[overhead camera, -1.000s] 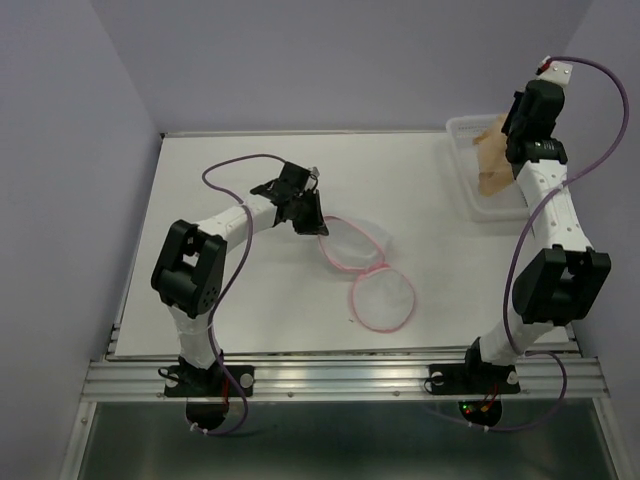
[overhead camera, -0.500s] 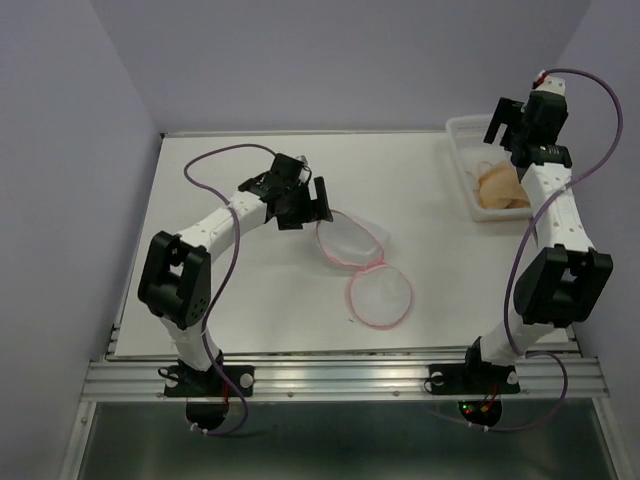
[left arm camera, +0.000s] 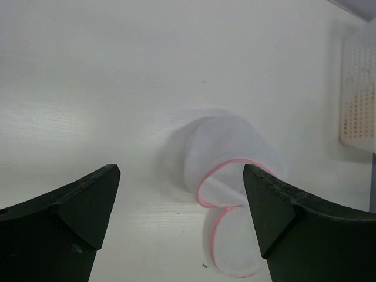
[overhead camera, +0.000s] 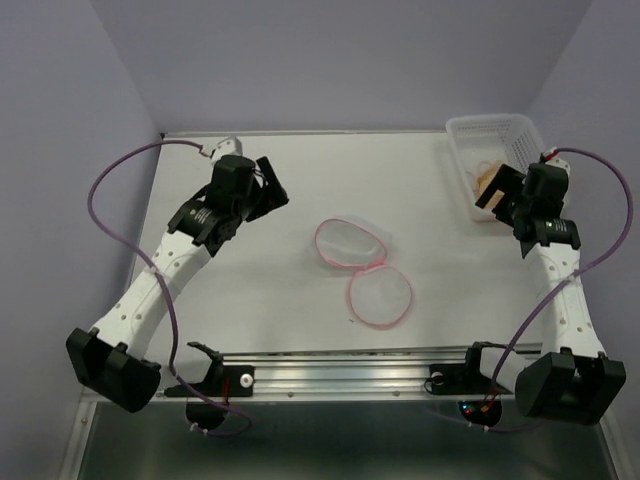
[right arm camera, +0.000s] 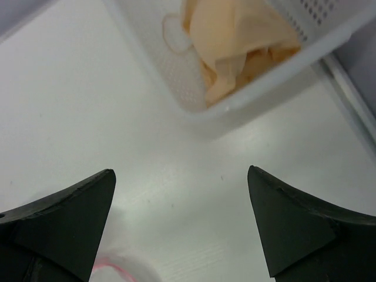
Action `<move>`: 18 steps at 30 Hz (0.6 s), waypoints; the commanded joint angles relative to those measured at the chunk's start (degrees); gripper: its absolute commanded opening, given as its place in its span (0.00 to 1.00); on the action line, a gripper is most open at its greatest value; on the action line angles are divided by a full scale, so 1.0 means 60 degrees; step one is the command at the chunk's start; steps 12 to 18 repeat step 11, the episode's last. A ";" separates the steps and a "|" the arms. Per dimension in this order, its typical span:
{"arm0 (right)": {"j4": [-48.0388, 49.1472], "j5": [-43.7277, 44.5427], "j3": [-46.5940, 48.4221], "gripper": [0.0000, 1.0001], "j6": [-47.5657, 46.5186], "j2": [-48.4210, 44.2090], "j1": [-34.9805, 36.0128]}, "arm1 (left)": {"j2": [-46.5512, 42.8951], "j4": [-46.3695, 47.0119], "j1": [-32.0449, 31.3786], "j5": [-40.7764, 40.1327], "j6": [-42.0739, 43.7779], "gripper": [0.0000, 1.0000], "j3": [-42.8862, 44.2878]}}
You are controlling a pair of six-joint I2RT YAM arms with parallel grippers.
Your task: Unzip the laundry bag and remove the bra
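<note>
The laundry bag [overhead camera: 365,270] lies unzipped in the middle of the table, its two pink-rimmed mesh discs spread apart and nothing showing inside. The tan bra [overhead camera: 486,180] lies crumpled in the white lattice basket [overhead camera: 500,130] at the back right. My left gripper [overhead camera: 275,188] hovers open to the left of the bag, clear of it. In the left wrist view the laundry bag [left arm camera: 229,176] lies ahead between the open fingers [left arm camera: 70,223]. My right gripper [overhead camera: 503,200] stands open just in front of the basket. The right wrist view shows the bra [right arm camera: 235,41] in the basket [right arm camera: 176,88], beyond the empty gripper [right arm camera: 179,173].
The basket [left arm camera: 357,94] sits against the back right corner, near the right wall. Purple cables loop off both arms. Walls close the table on the left, back and right. A metal rail runs along the near edge [overhead camera: 340,365].
Both grippers went from shut to open. The right one dropped the bra into the basket and pulled back toward me. The left one let go of the bag and drew away to the left.
</note>
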 commanded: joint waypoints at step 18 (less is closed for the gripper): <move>-0.0379 0.0246 -0.2595 1.00 0.1255 -0.2708 0.0023 | -0.2354 -0.0910 0.0757 -0.2138 -0.1414 0.99 -0.2429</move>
